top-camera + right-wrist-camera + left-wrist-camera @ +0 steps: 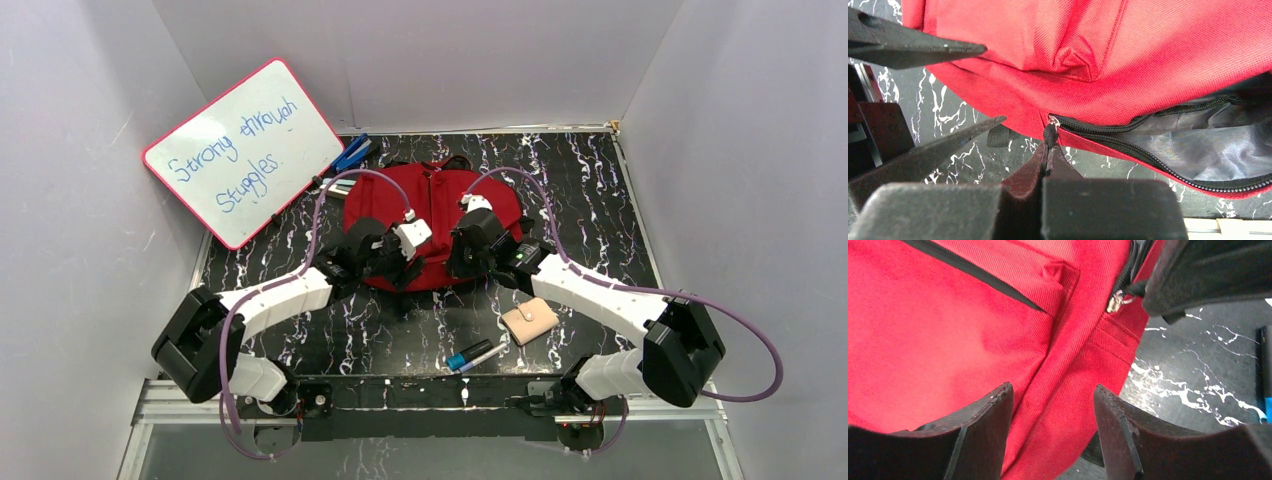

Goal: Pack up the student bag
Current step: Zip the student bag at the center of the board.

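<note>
Top external view: the student bag [435, 200] is seen lying flat on the black marbled table [600, 220], in the middle and toward the far wall. Both arms are stretched forward and bent inward, so that their wrists are brought together over the near edge of the bag.

The left gripper [1050, 425] is held low at this edge and is tilted down. Its fingers [990, 425] are spread apart. Red fabric is seen in the gap between them, but whether the cloth is touched cannot be told.

The right gripper [1048, 162] is pressed together on the black zipper pull [1049, 134] at the end of the main zipper. This zipper is seen partly opened, with grey lining [1208, 145] shown inside. The two grippers are placed just beside each other.

A beige wallet [529, 320] is laid on the table near the right forearm. A marker [470, 355] with a blue cap is found nearer to the bases. A whiteboard [243, 150] is leaned at the far left corner.
</note>
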Robot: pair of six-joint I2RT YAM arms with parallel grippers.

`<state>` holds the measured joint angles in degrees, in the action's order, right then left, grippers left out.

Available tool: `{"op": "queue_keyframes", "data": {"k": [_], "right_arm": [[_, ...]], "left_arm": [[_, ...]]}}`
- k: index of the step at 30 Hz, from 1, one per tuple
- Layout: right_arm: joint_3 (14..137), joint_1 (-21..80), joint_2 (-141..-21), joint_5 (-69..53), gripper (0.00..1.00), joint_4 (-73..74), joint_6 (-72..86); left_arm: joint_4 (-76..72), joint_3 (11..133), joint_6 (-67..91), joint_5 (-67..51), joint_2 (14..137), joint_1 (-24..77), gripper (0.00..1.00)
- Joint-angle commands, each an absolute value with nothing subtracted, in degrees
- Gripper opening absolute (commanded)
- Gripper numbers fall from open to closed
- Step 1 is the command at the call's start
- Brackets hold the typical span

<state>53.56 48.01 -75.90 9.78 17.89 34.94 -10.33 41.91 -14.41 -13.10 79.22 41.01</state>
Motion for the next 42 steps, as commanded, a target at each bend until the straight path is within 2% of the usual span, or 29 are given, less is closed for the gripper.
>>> {"op": "queue_keyframes", "data": {"k": [1,3,8,12,13,15,16,20,27,42], "right_arm": [[53.33,47.67,-73.94,8.25,0.0,14.94,32.98],[53.35,47.61,-73.69,8.22,0.0,14.94,32.75],[52.81,47.26,-72.95,9.03,0.0,15.17,32.61],[53.12,47.03,-72.92,9.31,0.0,15.78,32.22],[53.32,47.03,-73.0,9.32,0.0,16.02,31.99],[53.93,47.0,-73.39,9.8,0.0,17.15,31.42],[54.3,46.96,-73.65,10.45,0.0,18.02,31.12],[56.37,46.61,-74.56,15.47,0.0,22.27,29.86],[60.18,44.28,-76.84,22.58,0.0,29.77,26.96],[63.45,36.49,-80.44,27.05,0.0,33.86,22.85]], "left_arm": [[-16.1,42.47,-17.39,-13.78,80.69,41.27,0.56],[-15.91,43.11,-17.66,-15.43,82.14,41.56,0.55],[-12.23,44.89,-18.66,-20.91,84.35,42.69,0.43],[-10.81,44.14,-19.33,-22.26,83.88,43.27,0.41],[-10.44,44.23,-19.34,-21.16,84.05,43.32,0.34],[-8.35,45.3,-19.9,-18.75,84.91,43.33,0.08],[-6.88,46.18,-20.21,-17.54,85.63,43.33,0.0],[-2.74,48.02,-20.07,-14.06,86.47,43.33,0.0],[-1.51,43.68,-19.29,-11.59,80.09,43.4,0.0],[7.48,40.33,-16.57,4.22,73.24,42.88,0.0]]}}
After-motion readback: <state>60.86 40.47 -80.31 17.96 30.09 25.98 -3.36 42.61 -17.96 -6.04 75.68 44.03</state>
